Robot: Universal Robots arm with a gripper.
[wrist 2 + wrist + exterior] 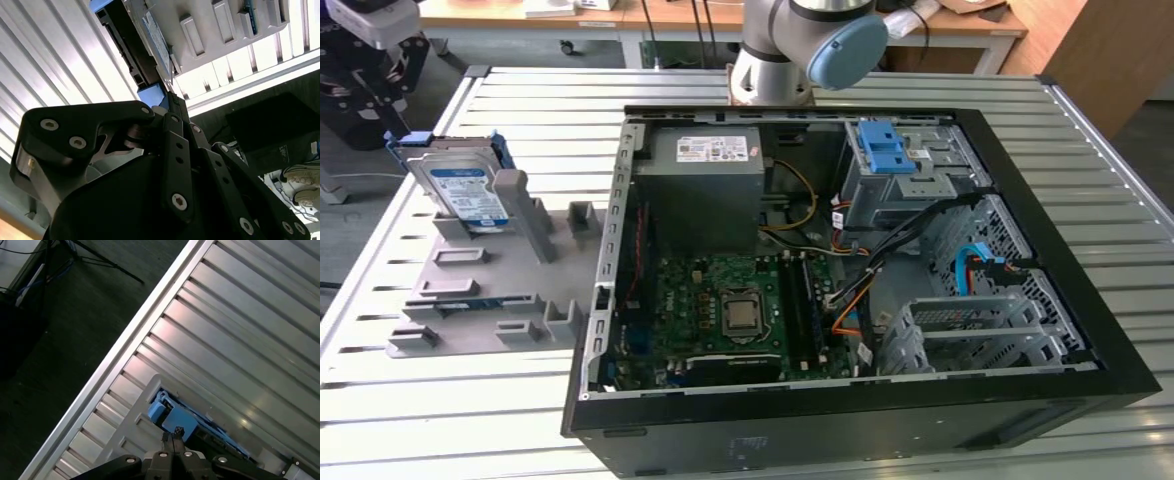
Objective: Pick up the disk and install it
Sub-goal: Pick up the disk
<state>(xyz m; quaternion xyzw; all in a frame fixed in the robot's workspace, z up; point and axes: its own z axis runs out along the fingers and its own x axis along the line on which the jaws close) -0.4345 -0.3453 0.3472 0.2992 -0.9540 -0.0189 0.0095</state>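
The disk [467, 190], a silver drive with a white-and-blue label in a blue bracket, stands on edge in a grey holder [480, 290] at the exterior view's left, outside the computer case [854, 280]. In both wrist views my gripper [172, 100] [173, 434] hangs a short way off the disk's blue-framed edge [150, 47] [172, 417]. Its fingers are pressed together with nothing between them, and they do not touch the disk.
The open case lies on a slatted metal table [454, 400]. Inside are a grey power-supply box [707, 170], a motherboard [734, 310] and a drive cage with a blue latch [887, 150]. The grey holder has several upright posts. The arm's base [787, 50] stands behind the case.
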